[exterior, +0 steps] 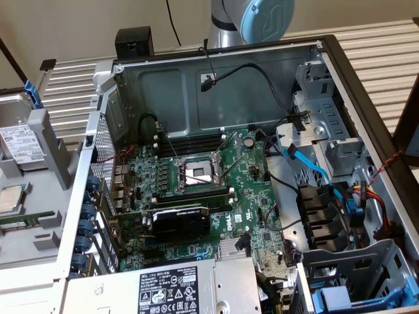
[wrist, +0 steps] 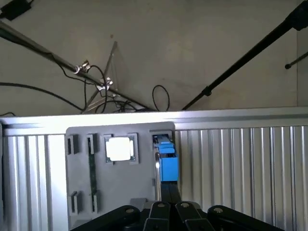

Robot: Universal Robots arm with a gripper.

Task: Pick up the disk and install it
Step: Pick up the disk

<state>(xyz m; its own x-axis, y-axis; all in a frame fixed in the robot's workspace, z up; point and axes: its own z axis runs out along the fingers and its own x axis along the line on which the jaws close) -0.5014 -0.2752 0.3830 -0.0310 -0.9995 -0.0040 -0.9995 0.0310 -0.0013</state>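
Hand (wrist: 169,192) closed tight, and I make out nothing gripped. Disk (exterior: 21,145) sits in the grey tray (exterior: 46,252) just beside the processor chip (exterior: 10,196); the picture's border cuts part of it off.

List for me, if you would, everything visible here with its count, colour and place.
disk: one, silver-grey with white label and blue rails, in the tray
processor chip: one, silver, in the tray
memory stick: one, green, in the tray beside the chip
tray: one, grey, outside the case at the exterior view's left
computer case: one, grey metal, open, centre
motherboard: one, green, inside the case
graphics card: one, black, on the motherboard
power supply: one, grey with black-white label, at the case's near edge
flat cable: at least one, blue, by the drive bays at the exterior view's right
arm: one, grey and light blue, behind the case
hand: one, black, shut, facing the tray
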